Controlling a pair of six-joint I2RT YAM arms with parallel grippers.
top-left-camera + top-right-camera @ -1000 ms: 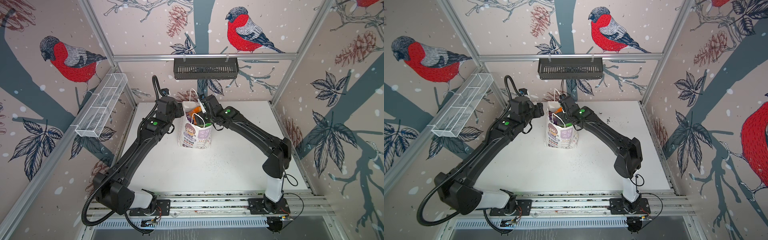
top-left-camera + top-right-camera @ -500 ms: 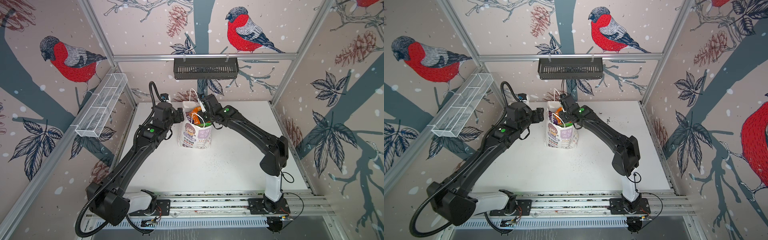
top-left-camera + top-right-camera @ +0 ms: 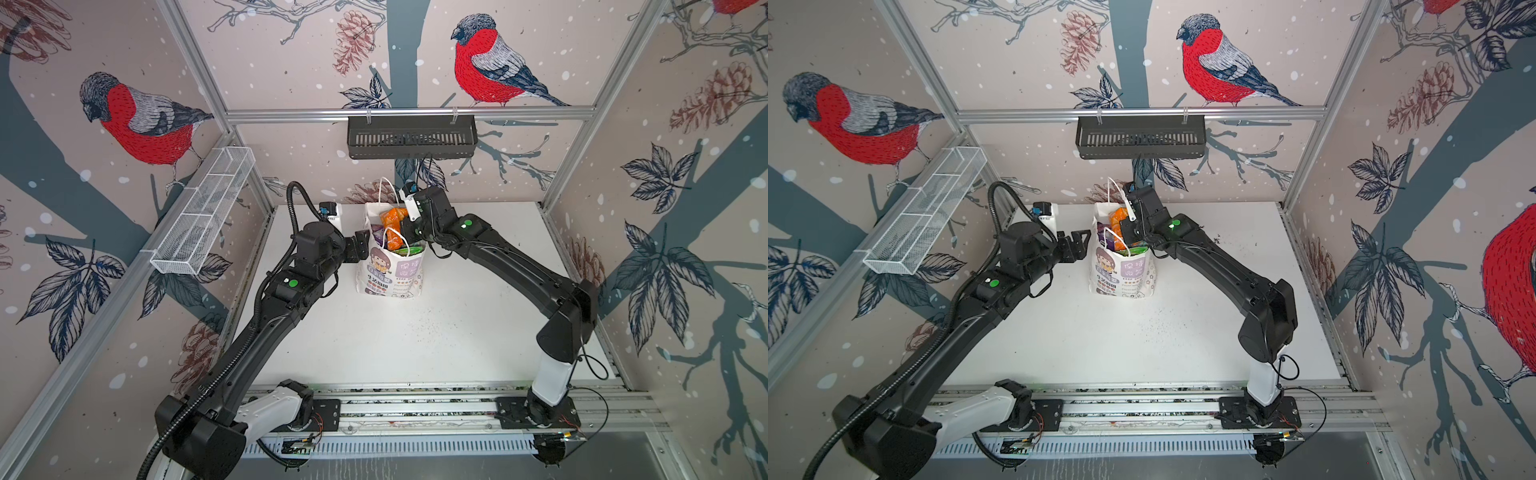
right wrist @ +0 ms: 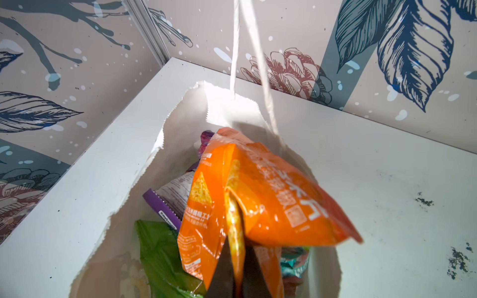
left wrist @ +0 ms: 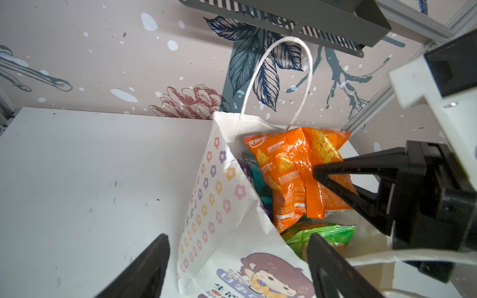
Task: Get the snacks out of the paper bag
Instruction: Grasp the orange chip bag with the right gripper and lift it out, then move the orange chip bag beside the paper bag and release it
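Near the back edge of the white tabletop (image 3: 457,332), in the printed white paper bag (image 3: 392,274): crinkly orange foil packet (image 5: 291,175), poking upward; right gripper (image 4: 236,232) is pinching its fold, left gripper (image 5: 237,240) is hovering spread alongside.

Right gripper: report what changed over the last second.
The right gripper closed on the orange packet at the mouth of the paper bag; before, it hung open there. The left gripper slid slightly toward the table's front beside the bag, remaining open. The bag stayed upright in place.
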